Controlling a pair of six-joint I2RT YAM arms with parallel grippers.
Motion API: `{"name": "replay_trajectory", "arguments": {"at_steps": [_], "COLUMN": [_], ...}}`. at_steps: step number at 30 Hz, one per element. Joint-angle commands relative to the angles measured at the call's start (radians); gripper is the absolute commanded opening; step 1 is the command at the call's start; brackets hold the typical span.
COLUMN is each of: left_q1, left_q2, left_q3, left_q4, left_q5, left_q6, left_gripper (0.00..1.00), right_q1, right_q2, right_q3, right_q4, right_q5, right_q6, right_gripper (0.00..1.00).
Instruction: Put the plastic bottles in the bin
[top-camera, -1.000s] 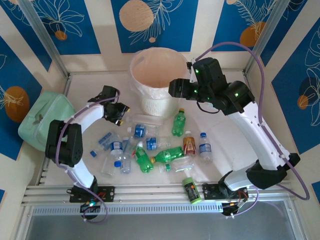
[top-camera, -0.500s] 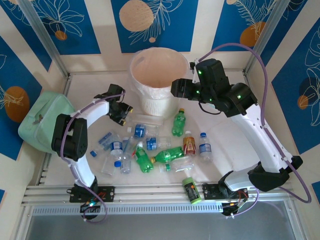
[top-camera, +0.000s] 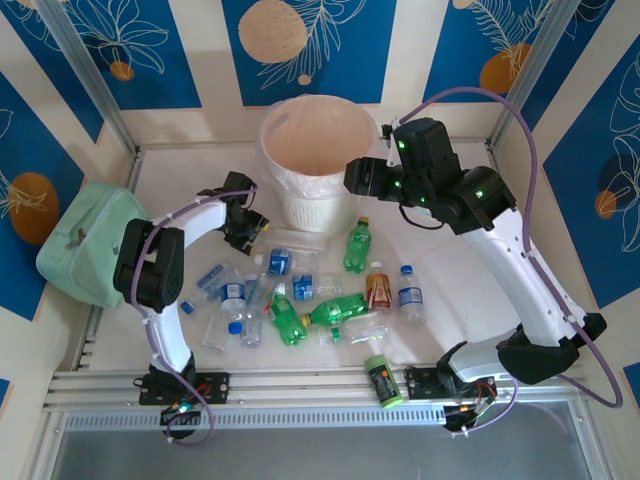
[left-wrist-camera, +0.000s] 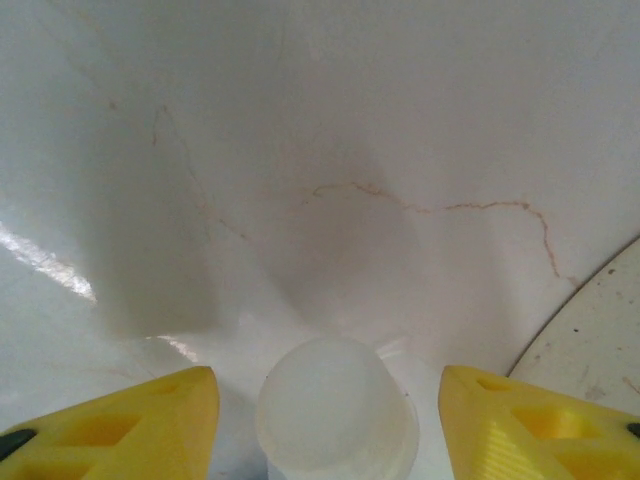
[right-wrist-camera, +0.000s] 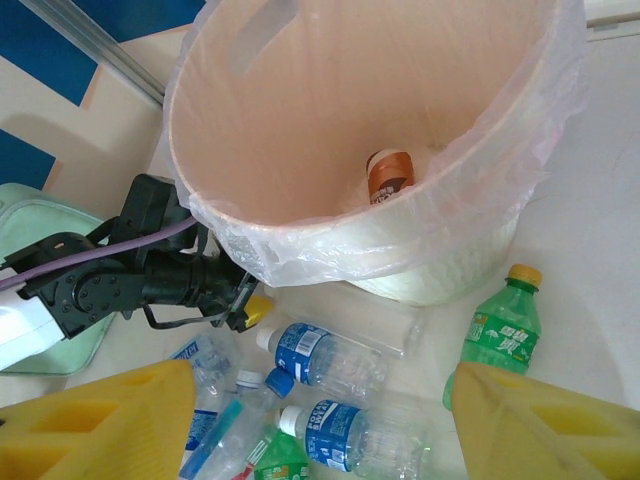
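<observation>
— How does the left gripper (left-wrist-camera: 325, 385) sit against the nearest bottle?

— Its yellow fingers (left-wrist-camera: 130, 420) are spread. The pale round end of a clear bottle (left-wrist-camera: 335, 415) sits between them with a gap on either side, so nothing is clamped. From above, that bottle lies flat on the table (top-camera: 180, 180) just in front of the bin (top-camera: 300, 205), close to its foot.

— And the right gripper (right-wrist-camera: 320, 370)?

— It is raised beside the bin's right rim with its fingers wide apart, and it carries nothing. One brown-labelled bottle (right-wrist-camera: 388, 175) lies inside the bin, against the near wall.

— What crowds the clear one?

— A blue-labelled bottle (top-camera: 280, 262) lies just beside it, on the side away from the bin. The other plastic bottles (top-camera: 335, 312) are scattered in front of the bin. A green bottle (top-camera: 356, 245) with a yellow cap lies near the bin's foot on the right.

— Anything that isn't a bottle?

— A lime-green canister (top-camera: 380, 380) stands well in front of the bin, towards the arm bases. A mint-green case (top-camera: 85, 245) sits well off to the bin's left.
</observation>
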Motion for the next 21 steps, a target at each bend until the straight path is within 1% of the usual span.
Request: {"name": "replay_trajectory", "arguments": {"at_steps": [1, 7, 12, 16, 21], "left_q1": [-0.008, -0.007, -0.007, -0.007, -0.007], "left_q2": [0.027, 0.048, 0.043, 0.026, -0.035], "left_q3": [0.037, 0.048, 0.051, 0.050, 0.031], "left_q4": [-0.033, -0.023, -0.019, -0.008, -0.005], "left_q5": [-0.037, -0.032, -0.035, -0.027, -0.018], "left_q6": [-0.032, -0.032, -0.022, -0.008, 0.020], "left_gripper": [0.57, 0.49, 0.40, 0.36, 0.30], "right_q1": [-0.004, -0.006, -0.006, -0.004, -0.003], "right_q2": [-0.028, -0.039, -0.046, -0.057, -0.071], "right_q3": [-0.011, -0.023, -0.028, -0.028, -0.031], "right_q4": [-0.002, -0.002, 0.001, 0.006, 0.014], "right_q5": [0.010, 0.013, 0.012, 0.012, 0.009], "right_q6": [0.006, 0.011, 0.018, 0.019, 0.021], "right_gripper": [0.69, 0.68, 0.66, 0.65, 0.64]}}
